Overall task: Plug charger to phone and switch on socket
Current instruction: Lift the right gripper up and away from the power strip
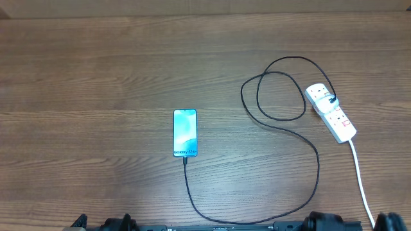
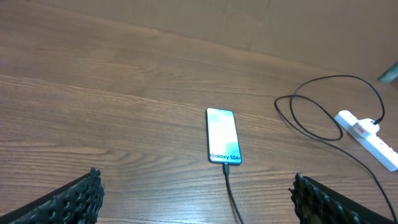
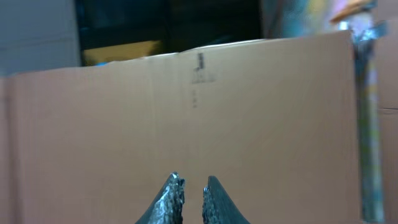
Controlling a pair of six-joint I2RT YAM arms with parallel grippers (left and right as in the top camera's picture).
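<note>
1. The phone point(image 1: 185, 133) lies flat in the middle of the surface point(image 1: 77, 83), with its lit screen facing up
2. The black charger point(image 1: 318, 160) meets the phone at its "Galaxy" end, then loops right to the socket point(image 1: 330, 112)
3. The white socket lies well apart from the phone, and its white cord point(image 1: 361, 183) runs to the near edge
4. The left tool point(image 2: 198, 202) is wide apart and holds nothing
5. The right tool point(image 3: 193, 193) is almost together, holds nothing and faces a cardboard wall point(image 3: 261, 124)

White plastic power strip point(image 2: 382, 149), right of slim blue-screened smartphone point(image 2: 223, 135): far end fully in view | its red switches point(image 1: 345, 121): positions unreadable | thin black charger cable point(image 1: 185, 162) at smartphone: plug seating too small to tell
</note>
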